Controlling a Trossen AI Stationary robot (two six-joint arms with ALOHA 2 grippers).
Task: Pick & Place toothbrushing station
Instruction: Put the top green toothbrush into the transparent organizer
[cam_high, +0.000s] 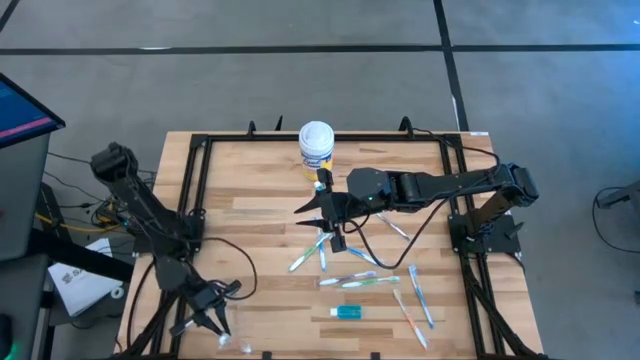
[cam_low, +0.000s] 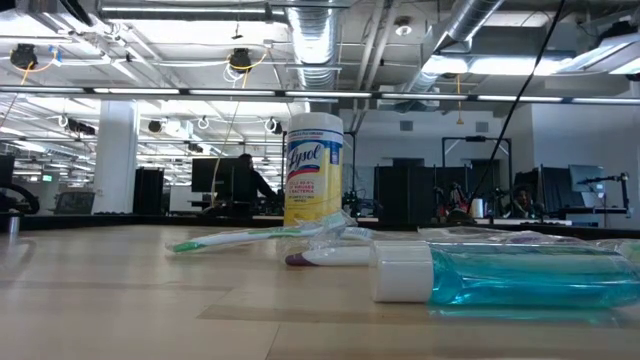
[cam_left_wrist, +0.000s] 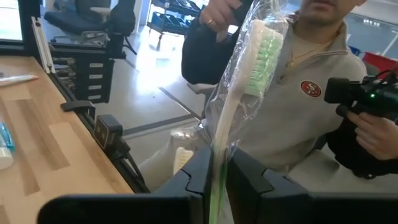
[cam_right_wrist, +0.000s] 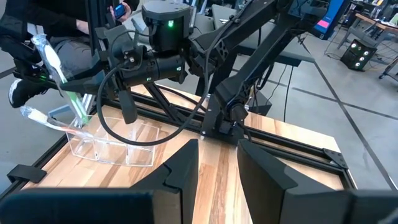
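My left gripper (cam_high: 207, 312) is at the table's near left corner, shut on a wrapped toothbrush (cam_left_wrist: 249, 56) with green bristles. It holds the brush over a clear plastic container (cam_right_wrist: 112, 146). Another wrapped toothbrush (cam_right_wrist: 40, 117) leans out over the container's rim. Several more toothbrushes (cam_high: 345, 282) lie loose on the table's middle and right, and a small bottle of teal liquid lies near the front edge. My right gripper (cam_high: 325, 212) hangs open above the table's middle with nothing between its fingers. My left gripper pinches the toothbrush's handle (cam_left_wrist: 217, 163), wrapper and all, between its two fingers. The fingers come at it about level and lie across the handle. The brush is lifted clear and stands tilted, with its bristle head (cam_right_wrist: 46, 53) up and its lower end (cam_right_wrist: 81, 115) over the container.
A Lysol wipes canister (cam_high: 316, 145) stands at the table's far middle. A black frame (cam_high: 195, 190) runs round the tabletop. A person in a grey pullover (cam_left_wrist: 311, 106) sits close beyond the near left corner, holding a dark device.
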